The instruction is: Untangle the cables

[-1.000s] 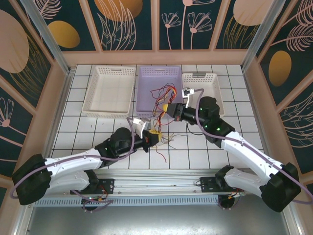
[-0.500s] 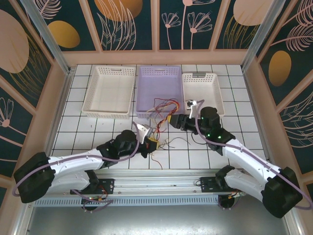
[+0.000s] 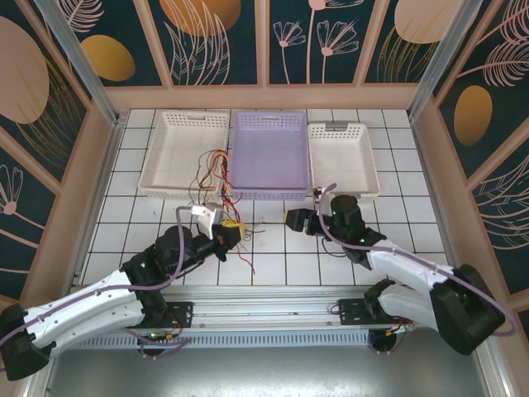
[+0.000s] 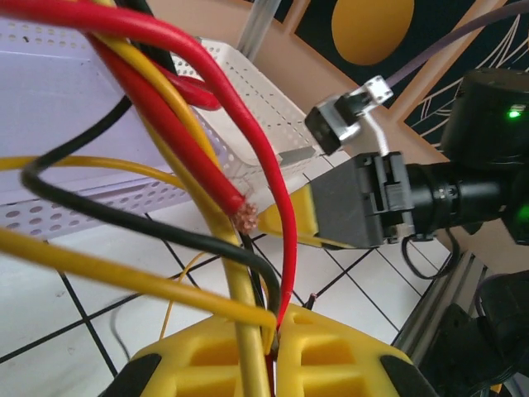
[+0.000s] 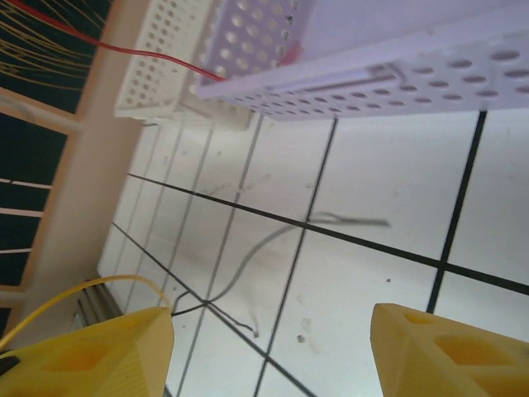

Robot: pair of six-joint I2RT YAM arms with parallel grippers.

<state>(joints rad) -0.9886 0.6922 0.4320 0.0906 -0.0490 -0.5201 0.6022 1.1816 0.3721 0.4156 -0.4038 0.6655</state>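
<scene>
Cables [image 3: 215,168] clamped in left pincer [image 3: 229,234] beside lilac basket [image 3: 269,157], mid-separation; right pincer [image 3: 292,222], wide and empty, probably grasps 1 strand next.

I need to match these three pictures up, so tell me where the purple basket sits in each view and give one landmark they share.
Top external: purple basket at upper middle, on the far side of the tiled table.
Left wrist: left side, behind the cables clamped in the left pincer.
Right wrist: top right, seen from low down.
Shared landmark: the tiled table's black grid lines.
</scene>
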